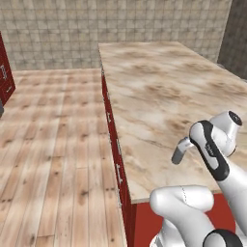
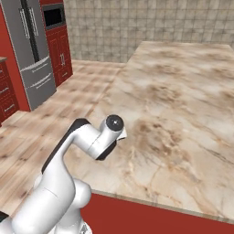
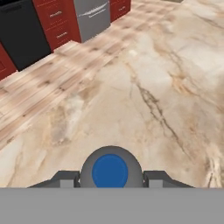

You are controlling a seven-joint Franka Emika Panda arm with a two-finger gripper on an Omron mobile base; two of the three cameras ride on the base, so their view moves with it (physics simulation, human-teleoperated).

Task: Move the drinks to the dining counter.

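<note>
Hand view: gripper (image 3: 110, 175) clasping bottle (image 3: 110, 171) (blue-capped)

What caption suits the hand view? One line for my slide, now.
Gripper clasping a blue-capped water bottle above the marbled dining counter, red cabinets beyond the wooden floor.

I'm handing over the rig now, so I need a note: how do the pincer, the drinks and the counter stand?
Pincer: shut on a bottle with a blue cap, seen from above.
Bottle: held over the dining counter, near its corner.
Done: this bottle is carried to the counter.
Left: set it down, let go, then likely fetch the other drinks.
</note>
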